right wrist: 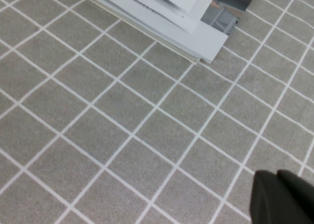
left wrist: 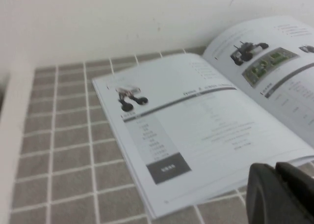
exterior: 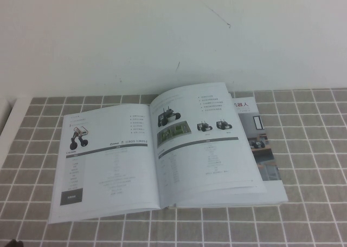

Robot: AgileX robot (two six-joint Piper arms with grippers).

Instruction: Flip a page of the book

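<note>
Lying open mid-surface toward far edge, large thin glossy white catalogue book [exterior: 162,149]; page with black rover photo [exterior: 203,138] lies flat, untouched; left gripper [left wrist: 282,194] near book's near-left corner, right gripper [right wrist: 284,197] near its near-right corner, fingers shut on both; approach step; next move calls for catching page's free edge.

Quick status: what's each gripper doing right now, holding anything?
Left gripper: beside the book's near left corner, holding nothing; shut.
Right gripper: over bare tiles off the book's near right corner, holding nothing; shut.
</note>
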